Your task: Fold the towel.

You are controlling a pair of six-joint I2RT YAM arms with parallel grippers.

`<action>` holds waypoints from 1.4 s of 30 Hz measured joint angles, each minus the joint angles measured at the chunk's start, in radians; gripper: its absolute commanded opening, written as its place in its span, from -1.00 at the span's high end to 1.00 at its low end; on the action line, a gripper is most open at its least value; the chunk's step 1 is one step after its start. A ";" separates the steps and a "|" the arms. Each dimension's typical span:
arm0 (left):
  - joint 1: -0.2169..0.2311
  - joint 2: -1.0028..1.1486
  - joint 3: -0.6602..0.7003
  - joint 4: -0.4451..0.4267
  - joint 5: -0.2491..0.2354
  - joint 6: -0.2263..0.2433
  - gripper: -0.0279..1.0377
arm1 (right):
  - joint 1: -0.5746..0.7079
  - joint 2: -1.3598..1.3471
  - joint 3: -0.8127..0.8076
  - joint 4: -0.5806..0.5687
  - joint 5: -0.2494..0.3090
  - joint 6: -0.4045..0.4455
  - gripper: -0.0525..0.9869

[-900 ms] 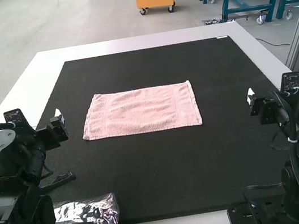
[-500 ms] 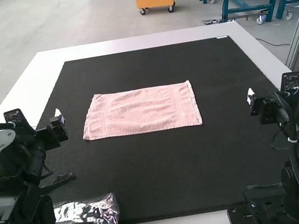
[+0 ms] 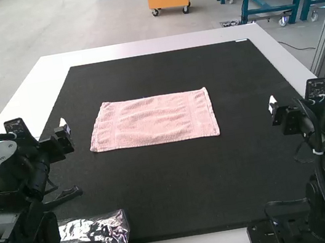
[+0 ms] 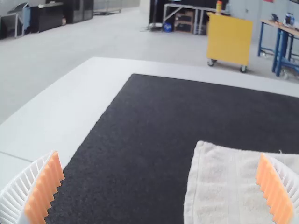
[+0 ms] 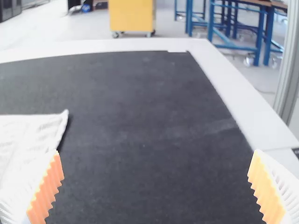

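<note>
As nothing is moving, left pincer (image 4: 159, 155) and right pincer (image 5: 156, 151) are gaping wide, empty; twelve-o'clock towel (image 3: 153, 120) is awaiting folding.

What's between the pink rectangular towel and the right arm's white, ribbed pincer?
In the high view, only a bare stretch of flat black mat separates the pink towel from the right pincer.

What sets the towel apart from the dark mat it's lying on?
The towel is pink, while the mat is black. The towel is much smaller; the mat extends past it on all sides. The towel shows bands near its ends, whereas the mat looks plain. Both lie flat and four-sided.
</note>
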 measured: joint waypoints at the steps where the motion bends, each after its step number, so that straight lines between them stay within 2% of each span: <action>1: 0.000 0.000 0.000 0.000 0.000 -0.002 -0.87 | 0.000 0.000 0.000 0.000 0.000 0.000 -0.86; 9: 0.000 0.000 0.000 0.001 0.000 -0.018 -0.87 | 0.000 0.000 0.000 0.016 0.002 -0.005 -0.85; 11: 0.000 0.000 0.000 0.020 0.000 0.003 -0.87 | 0.000 0.000 0.000 0.061 0.005 -0.045 -0.85; 14: 0.000 0.000 0.000 0.094 0.000 0.079 -0.85 | 0.000 0.000 0.000 0.129 0.006 -0.108 -0.85; 17: 0.000 0.000 0.000 0.180 0.000 0.200 -0.84 | 0.000 0.000 0.000 0.166 0.008 -0.178 -0.85; 21: 0.000 0.000 0.000 0.223 0.011 0.363 -0.85 | 0.000 0.000 0.000 0.172 0.003 -0.378 -0.85; 23: 0.000 0.000 0.000 0.226 0.024 0.431 -0.85 | 0.000 0.000 0.000 0.204 0.003 -0.447 -0.85; 27: 0.000 0.000 0.000 0.341 0.047 0.498 -0.85 | 0.000 0.000 0.002 0.320 0.008 -0.502 -0.85; 29: 0.000 0.000 0.012 0.325 0.060 0.516 -0.85 | 0.000 0.004 0.014 0.320 0.009 -0.500 -0.85; 33: 0.000 0.064 0.113 0.292 0.076 0.528 -0.85 | 0.000 0.127 0.141 0.309 0.016 -0.429 -0.85; 35: 0.000 0.159 0.204 0.288 0.077 0.509 -0.85 | 0.000 0.240 0.240 0.307 0.022 -0.363 -0.85; 39: 0.000 0.420 0.385 0.262 0.079 0.410 -0.66 | 0.000 0.500 0.434 0.273 0.016 -0.220 -0.85; 42: 0.008 0.636 0.495 0.204 0.080 0.335 -0.66 | 0.000 0.679 0.553 0.192 -0.015 -0.119 -0.85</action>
